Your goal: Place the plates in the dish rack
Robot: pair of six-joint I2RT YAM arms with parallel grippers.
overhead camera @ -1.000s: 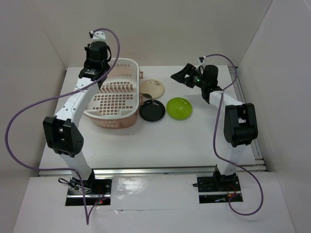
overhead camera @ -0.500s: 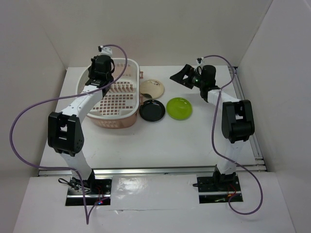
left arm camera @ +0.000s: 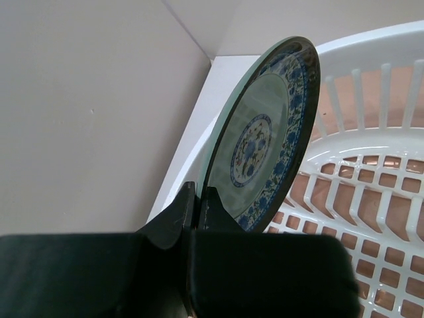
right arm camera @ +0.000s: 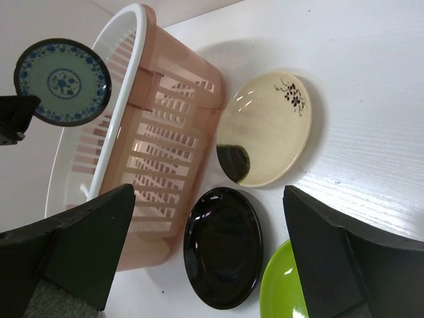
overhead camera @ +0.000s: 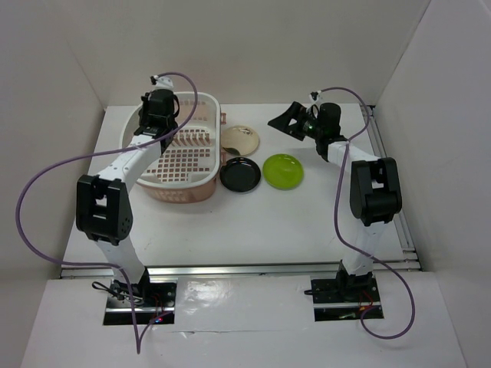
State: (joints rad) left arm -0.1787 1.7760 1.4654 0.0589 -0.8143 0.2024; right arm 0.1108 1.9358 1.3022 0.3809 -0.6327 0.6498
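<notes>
Top view: your left gripper [overhead camera: 156, 121] is hanging over the dish rack's [overhead camera: 184, 192] upper-left end. The cream plate [overhead camera: 240, 139], black plate [overhead camera: 240, 174] and green plate [overhead camera: 282, 171] are lying just right of it.
Left wrist: you're pinching the teal plate [left arm camera: 265, 139] by its rim.
Right wrist: your right gripper [right arm camera: 209, 212] is gaping wide.

Your left gripper [left arm camera: 197, 202] holds the teal plate [left arm camera: 262, 142] over the dish rack [overhead camera: 201, 189], hard by the side wall [left arm camera: 79, 112]. Pegs [overhead camera: 190, 139] bar the rack's middle; the lattice floor [overhead camera: 180, 162] nearer you lies open. The cream plate [overhead camera: 241, 139], black plate [overhead camera: 240, 174] and green plate [overhead camera: 283, 171] crowd the table [overhead camera: 253, 222] just right of the rack, near your wide-spread right gripper [overhead camera: 285, 119].
</notes>
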